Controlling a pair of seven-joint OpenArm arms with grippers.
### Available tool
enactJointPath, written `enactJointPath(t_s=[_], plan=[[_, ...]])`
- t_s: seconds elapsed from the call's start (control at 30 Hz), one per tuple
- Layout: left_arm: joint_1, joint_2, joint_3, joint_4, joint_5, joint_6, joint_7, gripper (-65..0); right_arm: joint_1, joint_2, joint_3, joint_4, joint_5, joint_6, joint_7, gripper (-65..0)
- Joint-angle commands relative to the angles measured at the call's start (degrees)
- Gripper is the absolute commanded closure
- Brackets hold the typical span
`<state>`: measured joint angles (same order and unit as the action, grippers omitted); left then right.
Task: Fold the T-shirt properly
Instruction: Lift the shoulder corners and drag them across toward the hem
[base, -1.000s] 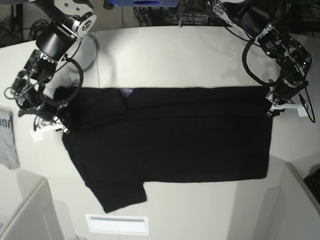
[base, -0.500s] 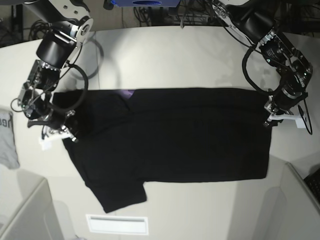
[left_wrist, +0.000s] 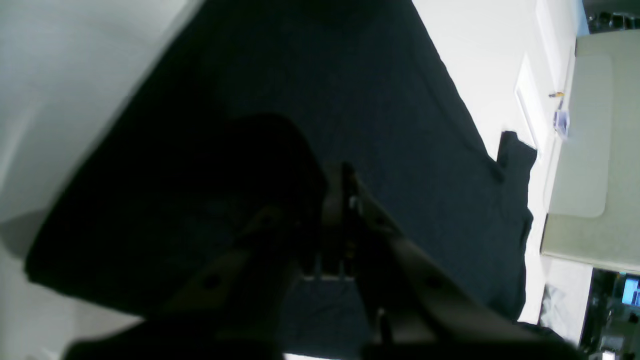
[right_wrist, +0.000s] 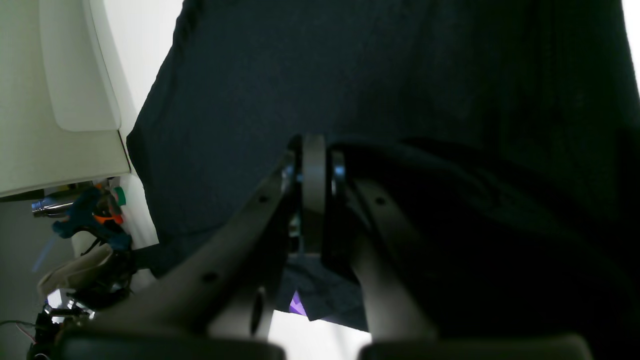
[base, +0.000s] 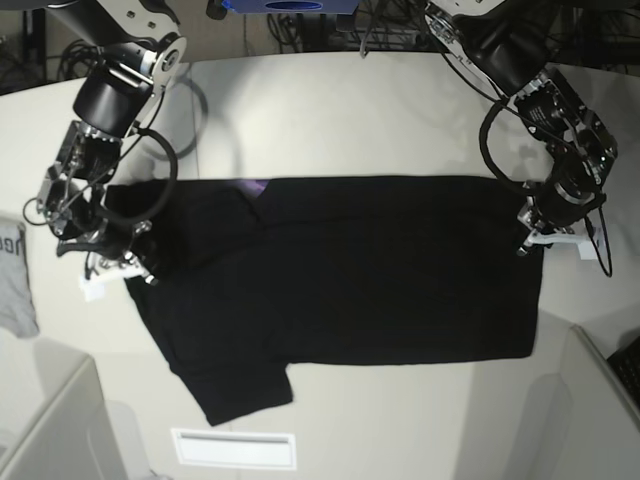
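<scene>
The black T-shirt (base: 380, 270) lies spread across the white table, collar end toward the view's left, with one sleeve (base: 245, 385) sticking out at the front. A purple patch (base: 256, 186) shows at the shirt's far edge. My left gripper (base: 530, 240) is shut on the shirt's far hem corner; in the left wrist view (left_wrist: 342, 172) black cloth (left_wrist: 350, 75) is bunched over its closed fingers. My right gripper (base: 135, 268) is shut on the shirt's shoulder edge; in the right wrist view (right_wrist: 312, 145) the jaws are closed with cloth (right_wrist: 350, 65) draped over one side.
A light grey garment (base: 12, 280) lies at the table's left edge. A white rectangular strip (base: 235, 448) sits near the front edge. Grey partitions stand at the front left (base: 60, 430) and front right (base: 600, 410). Cables lie behind the table.
Both grippers have moved a little toward the front of the table, each still holding its end of the shirt. The shirt's far edge shifted slightly with them.
</scene>
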<state>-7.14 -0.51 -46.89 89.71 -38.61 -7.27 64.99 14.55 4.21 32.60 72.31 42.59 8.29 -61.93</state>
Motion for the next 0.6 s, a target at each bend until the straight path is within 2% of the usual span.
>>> enactJointPath(t_s=[0.0,0.07,0.2,0.27,0.43,0.5,0.57], plan=[[-1.00,-0.50,0.78,1.06,-1.26,-0.25,-0.51,0.0,1.59,0.58,-0.03,1.05,1.32,-0.07,0.44,0.0],[-1.00,-0.94,1.22,1.06,-1.26,-0.25,-0.51,0.0,1.50,0.58,-0.03,1.14,1.32,-0.07,0.26,0.0],[-1.00,-1.29,0.87,1.15,-1.26,-0.25,-1.04,0.0,1.32,0.58,0.32,1.58,1.68,-0.07,0.53,-19.4],[-0.56,-2.17,0.87,1.76,-1.35,-0.25,-3.67,-9.5,1.23,0.58,0.41,2.37,1.68,-0.07,0.53,-22.7],[1.03,-2.43,-0.09,5.72,-1.61,-0.25,-7.63,-44.9,-2.81,0.23,0.50,13.80,1.68,-0.16,1.84,-23.0],[1.47,-2.26,-1.06,8.35,-1.70,-0.25,-7.63,-54.6,-5.27,0.06,0.50,18.81,1.59,-0.25,3.16,-23.0],[3.22,-2.17,-2.56,11.17,-1.79,-0.25,-7.63,-61.2,-9.05,-0.21,0.59,24.08,1.76,-0.51,4.04,-23.0]])
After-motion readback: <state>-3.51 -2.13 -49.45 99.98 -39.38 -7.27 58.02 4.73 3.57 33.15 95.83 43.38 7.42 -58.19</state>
